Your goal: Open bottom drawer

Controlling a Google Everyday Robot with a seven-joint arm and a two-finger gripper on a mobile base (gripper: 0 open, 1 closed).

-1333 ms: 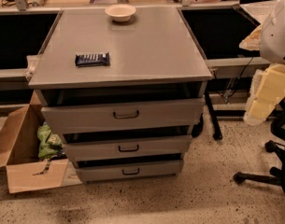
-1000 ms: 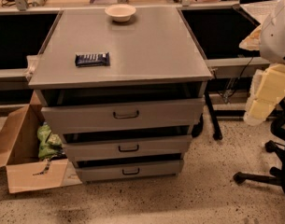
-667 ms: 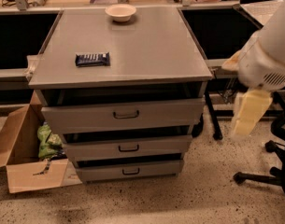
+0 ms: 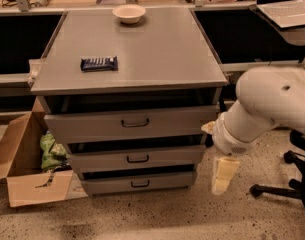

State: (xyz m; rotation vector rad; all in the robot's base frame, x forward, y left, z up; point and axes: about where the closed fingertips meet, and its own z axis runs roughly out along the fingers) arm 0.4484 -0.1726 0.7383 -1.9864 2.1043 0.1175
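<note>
The grey cabinet has three drawer fronts. The bottom drawer is the lowest and shallowest, with a small dark loop handle; its front sits only slightly forward, with a dark gap above it. The middle drawer and the tall top drawer are above it. My white arm reaches in from the right. My gripper hangs as a cream piece below the arm, just right of the cabinet at bottom-drawer height, not touching the handle.
A bowl and a dark snack bar lie on the cabinet top. An open cardboard box with a green bag stands on the floor to the left. An office chair base is at the right.
My arm has swung in from the right edge, down and left, to the cabinet's right side. The drawers have not moved.
</note>
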